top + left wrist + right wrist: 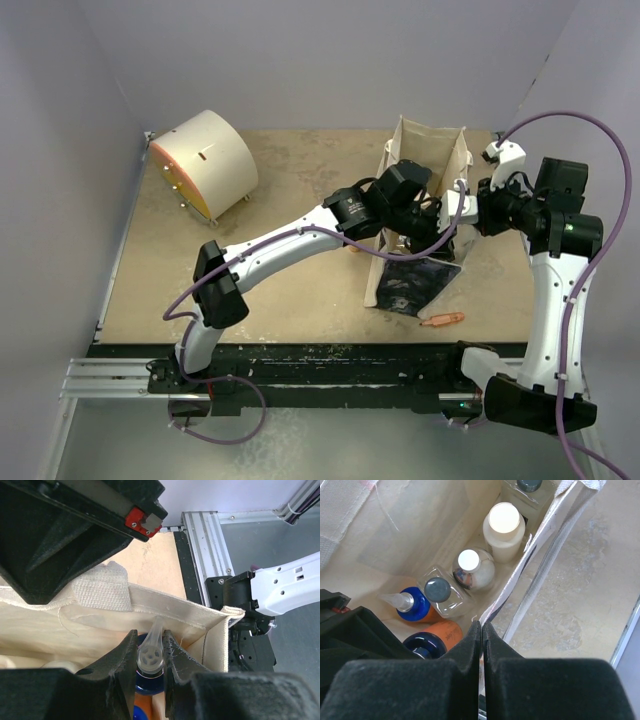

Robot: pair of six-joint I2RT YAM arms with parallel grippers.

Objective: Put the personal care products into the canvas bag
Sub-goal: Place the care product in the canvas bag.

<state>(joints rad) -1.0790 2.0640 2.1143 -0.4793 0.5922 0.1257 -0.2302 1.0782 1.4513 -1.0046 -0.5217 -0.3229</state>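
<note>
The canvas bag [425, 140] stands open at the back right of the table, its printed panel [415, 285] facing front. My left gripper [150, 652] reaches down inside it, shut on the clear spray top of an orange bottle with a blue cap [150, 672]. My right gripper [481, 627] is shut on the bag's rim [540, 540] and holds that side up. The bag's floor holds a cream-white bottle [503, 522], a silver bottle with a white cap [470, 565], a clear square bottle with a black cap [439, 590] and two orange bottles [412, 607] [445, 632].
A large cream drum with an orange face [205, 165] lies at the back left. A small orange pen-like stick [442, 320] lies on the table in front of the bag. Grey walls close in the table on the left, back and right.
</note>
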